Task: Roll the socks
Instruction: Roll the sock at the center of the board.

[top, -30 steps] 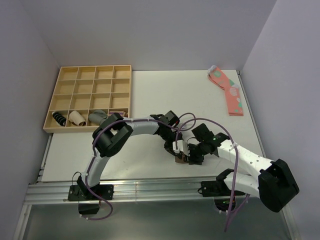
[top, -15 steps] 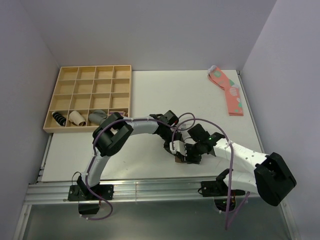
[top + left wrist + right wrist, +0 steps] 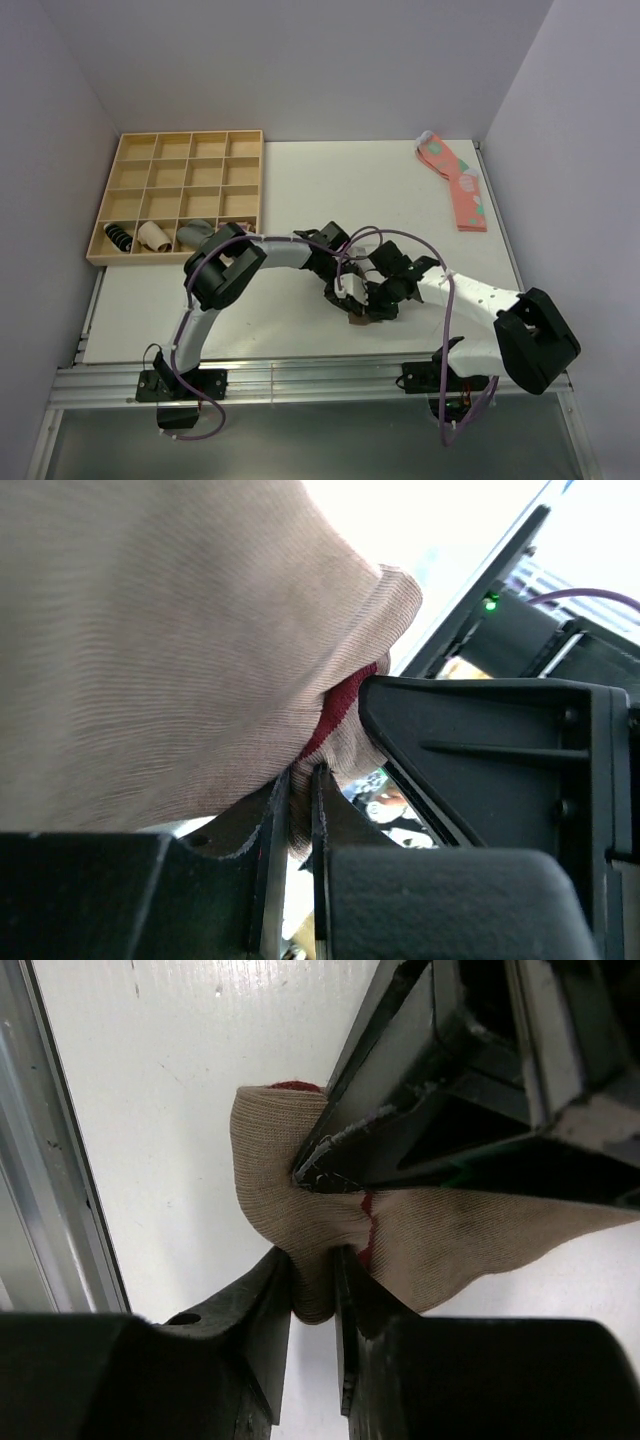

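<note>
The tan-brown sock (image 3: 300,1200) with a dark red edge is bunched between both grippers near the table's front edge. In the top view only a small brown bit of the sock (image 3: 356,320) shows under the two wrists. My left gripper (image 3: 300,795) is shut on a fold of the sock (image 3: 180,660), which fills its view. My right gripper (image 3: 312,1285) is shut on another fold from above, and the left gripper's black fingers (image 3: 400,1150) pinch the sock just beside it. The two grippers touch or nearly touch.
A wooden compartment tray (image 3: 180,195) stands at the back left with small sock bundles (image 3: 155,236) in its front row. A coral-pink dotted sock (image 3: 458,185) lies at the back right. The table's metal front rail (image 3: 55,1210) is just in front of the sock.
The right arm has moved left and closer in against the left gripper. The left gripper has stayed in about the same place over the sock.
</note>
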Controlling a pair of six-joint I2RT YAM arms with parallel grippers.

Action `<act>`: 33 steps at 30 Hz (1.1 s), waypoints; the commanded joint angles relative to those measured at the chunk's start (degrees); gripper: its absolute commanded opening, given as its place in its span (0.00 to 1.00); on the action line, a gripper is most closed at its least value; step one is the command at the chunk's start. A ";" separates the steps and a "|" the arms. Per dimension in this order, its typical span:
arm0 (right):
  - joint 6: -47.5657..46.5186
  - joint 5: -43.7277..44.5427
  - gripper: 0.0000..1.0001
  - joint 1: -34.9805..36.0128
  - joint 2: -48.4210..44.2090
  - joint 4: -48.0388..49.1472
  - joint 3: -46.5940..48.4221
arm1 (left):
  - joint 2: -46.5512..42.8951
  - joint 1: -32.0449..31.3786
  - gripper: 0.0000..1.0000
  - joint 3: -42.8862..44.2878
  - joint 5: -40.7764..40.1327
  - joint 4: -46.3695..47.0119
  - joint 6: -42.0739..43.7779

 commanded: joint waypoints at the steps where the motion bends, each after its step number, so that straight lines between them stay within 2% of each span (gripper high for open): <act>1: 2.82 -1.92 0.20 0.66 2.35 0.10 -0.25 | -0.35 0.12 0.13 -5.23 -4.87 6.23 -4.05; 4: 3.87 -1.40 0.14 0.40 2.79 0.01 0.02 | -3.25 0.38 0.20 -9.97 -6.54 14.47 -10.12; 6: 3.79 -1.22 0.14 0.04 2.96 -0.78 0.28 | -5.27 0.38 0.24 -12.78 -7.24 18.81 -13.89; 11: 2.12 -2.45 0.12 -1.44 7.00 -4.29 3.27 | -9.58 0.38 0.32 -16.48 -14.17 26.89 -16.11; 16: -3.06 -8.41 0.11 -5.84 11.75 -12.37 8.88 | -14.50 0.38 0.34 -25.44 -21.72 37.70 -19.35; 17: -3.94 -9.13 0.11 -7.59 13.50 -14.99 9.85 | -15.99 0.38 0.36 -27.37 -22.88 42.77 -20.05; 21: -6.40 -10.19 0.11 -9.71 16.58 -17.83 12.76 | -19.42 0.38 0.37 -35.19 -30.26 49.65 -18.75; 23: -7.02 -10.80 0.11 -10.06 18.43 -19.66 13.37 | -21.52 0.21 0.36 -36.44 -35.16 50.02 -16.73; 28: -9.39 -12.73 0.12 -11.73 24.13 -24.59 18.03 | -27.07 -0.67 0.36 -43.38 -43.97 57.58 -13.30; 29: -10.27 -13.43 0.11 -12.17 25.10 -26.78 19.86 | -29.08 -1.80 0.37 -44.69 -47.73 58.11 -10.86; 33: -12.02 -14.40 0.12 -14.28 30.64 -31.80 24.78 | -33.92 -5.58 0.37 -47.94 -54.25 62.14 -2.85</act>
